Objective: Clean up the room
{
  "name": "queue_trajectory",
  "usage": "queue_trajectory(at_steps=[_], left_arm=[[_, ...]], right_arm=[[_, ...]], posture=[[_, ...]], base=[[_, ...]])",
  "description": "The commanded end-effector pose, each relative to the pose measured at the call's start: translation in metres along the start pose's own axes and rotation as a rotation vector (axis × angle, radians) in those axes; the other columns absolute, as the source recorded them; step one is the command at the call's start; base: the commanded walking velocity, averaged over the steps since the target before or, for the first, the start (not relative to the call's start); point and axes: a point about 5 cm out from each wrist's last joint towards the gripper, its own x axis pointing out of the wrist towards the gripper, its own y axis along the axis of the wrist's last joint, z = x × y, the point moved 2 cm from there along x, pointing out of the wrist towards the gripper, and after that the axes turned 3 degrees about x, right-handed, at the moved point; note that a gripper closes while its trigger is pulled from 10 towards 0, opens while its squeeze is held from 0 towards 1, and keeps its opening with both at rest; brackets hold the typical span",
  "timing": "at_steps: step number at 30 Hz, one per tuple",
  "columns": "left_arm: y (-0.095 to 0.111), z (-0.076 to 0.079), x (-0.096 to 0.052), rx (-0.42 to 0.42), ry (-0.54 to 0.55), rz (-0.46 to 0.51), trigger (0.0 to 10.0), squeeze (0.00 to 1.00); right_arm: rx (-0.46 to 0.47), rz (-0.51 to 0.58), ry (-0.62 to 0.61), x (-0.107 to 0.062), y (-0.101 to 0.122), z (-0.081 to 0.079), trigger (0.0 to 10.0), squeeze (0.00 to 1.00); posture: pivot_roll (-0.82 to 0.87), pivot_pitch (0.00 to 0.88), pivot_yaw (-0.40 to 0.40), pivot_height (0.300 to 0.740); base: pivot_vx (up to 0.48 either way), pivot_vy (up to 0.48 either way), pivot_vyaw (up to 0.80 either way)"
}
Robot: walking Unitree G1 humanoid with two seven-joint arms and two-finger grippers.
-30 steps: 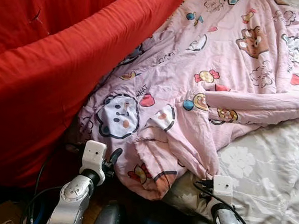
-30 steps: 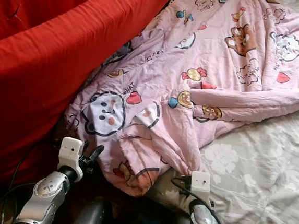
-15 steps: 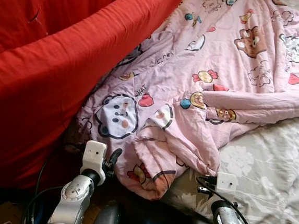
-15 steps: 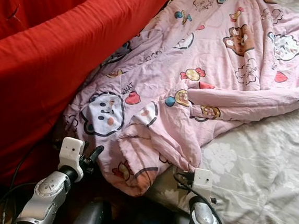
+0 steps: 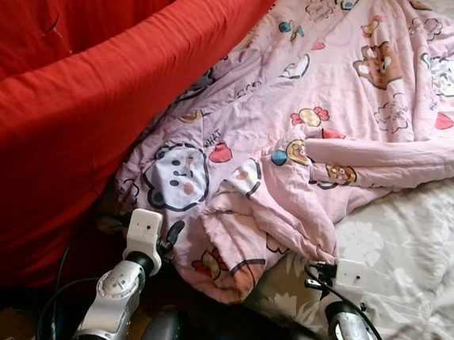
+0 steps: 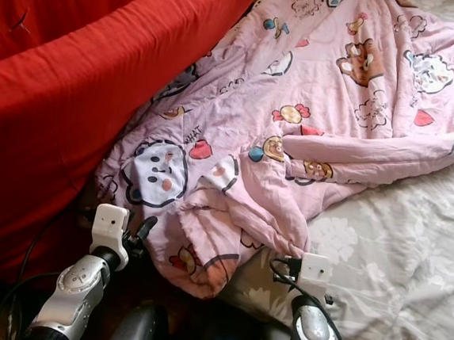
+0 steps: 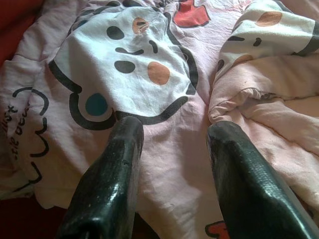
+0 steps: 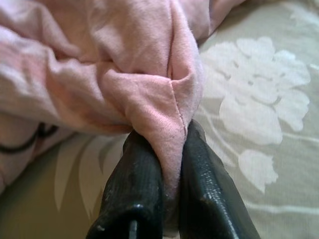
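A big pink blanket point(image 5: 328, 107) lies rumpled across the middle and upper right of the head view. It is soft, thin cloth with lots of wrinkles and folds. It has cartoon pictures on it: a round white bear face with orange cheeks, red hearts, small flowers and brown bears. One long fold runs like a roll across the right side. Its lower edge bunches into a fat lump near the bottom middle.

Under the blanket is a pale grey sheet point(image 5: 418, 258) with big white flowers printed on it, in the lower right. It looks smooth, with soft creases.

A thick red cover point(image 5: 65, 116) fills the left side and the upper left. It is plain, puffy and rounded along its edge, and the pink blanket touches it.

The right gripper point(image 8: 172, 149) is at the bottom right, and its two black fingers pinch a fold of the pink blanket tight between them.

The left gripper point(image 7: 172, 132) is at the bottom left. Its shiny black fingers point(image 7: 117, 169) are spread apart, held above the blanket just below the white bear face, with nothing held.
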Motion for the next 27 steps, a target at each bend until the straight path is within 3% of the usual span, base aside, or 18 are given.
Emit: queue_trajectory(at_steps=[1, 4, 20, 27], left_arm=[[-0.013, -0.004, -0.005, -0.007, 0.022, -0.04, 10.0, 0.0], [-0.013, -0.005, -0.002, -0.008, 0.029, -0.041, 10.0, 0.0], [-0.01, -0.005, 0.011, -0.014, 0.035, -0.043, 10.0, 0.0], [-0.015, -0.005, 0.01, -0.02, 0.038, -0.059, 10.0, 0.0]], right_arm=[[0.018, -0.019, 0.002, -0.005, -0.008, 0.001, 10.0, 0.0], [0.032, 0.007, 0.007, -0.003, -0.003, -0.001, 10.0, 0.0], [0.039, 0.045, 0.013, 0.008, 0.015, -0.004, 10.0, 0.0], [0.035, 0.045, 0.011, 0.008, 0.015, -0.003, 10.0, 0.0]], posture=[[-0.02, 0.272, 0.033, 0.631], [-0.03, 0.252, 0.032, 0.631], [-0.04, 0.183, 0.039, 0.731], [-0.04, 0.154, 0.038, 0.74]], base=[[0.0, 0.0, 0.0], [0.0, 0.0, 0.0], [0.0, 0.0, 0.0], [0.0, 0.0, 0.0]])
